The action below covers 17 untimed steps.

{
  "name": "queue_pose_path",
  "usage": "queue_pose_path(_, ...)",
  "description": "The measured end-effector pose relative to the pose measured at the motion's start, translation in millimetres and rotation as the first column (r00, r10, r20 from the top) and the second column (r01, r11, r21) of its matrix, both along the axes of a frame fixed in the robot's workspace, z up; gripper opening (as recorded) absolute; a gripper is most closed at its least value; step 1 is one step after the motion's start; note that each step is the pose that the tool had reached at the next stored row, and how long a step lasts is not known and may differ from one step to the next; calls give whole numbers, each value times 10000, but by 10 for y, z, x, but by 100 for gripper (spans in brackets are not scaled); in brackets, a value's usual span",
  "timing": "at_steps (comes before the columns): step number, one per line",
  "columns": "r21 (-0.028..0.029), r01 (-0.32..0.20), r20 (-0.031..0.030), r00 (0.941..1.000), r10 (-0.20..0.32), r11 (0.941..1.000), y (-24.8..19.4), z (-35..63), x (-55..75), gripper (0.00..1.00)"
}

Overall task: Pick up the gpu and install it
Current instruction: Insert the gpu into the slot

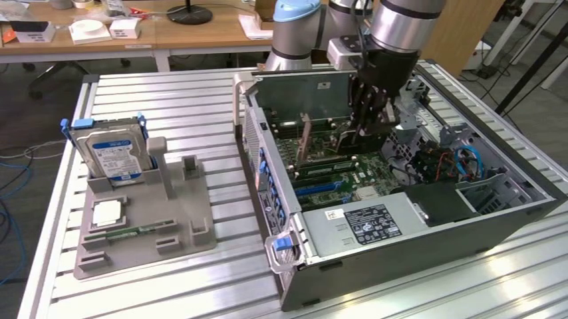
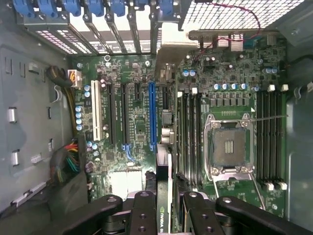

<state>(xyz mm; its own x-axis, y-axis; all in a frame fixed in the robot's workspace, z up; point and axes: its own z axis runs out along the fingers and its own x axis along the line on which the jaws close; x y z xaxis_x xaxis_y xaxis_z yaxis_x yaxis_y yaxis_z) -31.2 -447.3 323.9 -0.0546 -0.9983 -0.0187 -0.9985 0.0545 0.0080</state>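
My gripper (image 1: 366, 126) hangs inside the open computer case (image 1: 497, 226), low over the motherboard (image 1: 355, 179). In the wrist view the gripper (image 2: 166, 198) is shut on the gpu (image 2: 164, 171), a thin black card seen edge-on with a green logo between the fingers (image 2: 143, 210). The card's lower edge hovers above the board, just beside the long blue expansion slot (image 2: 152, 115) and roughly parallel to it. I cannot tell whether the card touches the board.
Memory slots (image 2: 188, 137) and the bare processor socket (image 2: 230, 142) lie close to the card. Blue slot latches (image 2: 93, 7) line the case's rear wall. On the table, a grey holder (image 1: 142, 232) carries a hard drive (image 1: 106, 154), a chip (image 1: 106, 212) and a memory stick (image 1: 133, 231).
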Motion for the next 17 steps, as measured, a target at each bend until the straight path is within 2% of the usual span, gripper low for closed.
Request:
queue_pose_path(11,0,-195,1,9998,195,9998,-16,-201,-61,26)
queue_pose_path(17,-1,-298,0,9996,298,9996,-49,-301,-139,26)
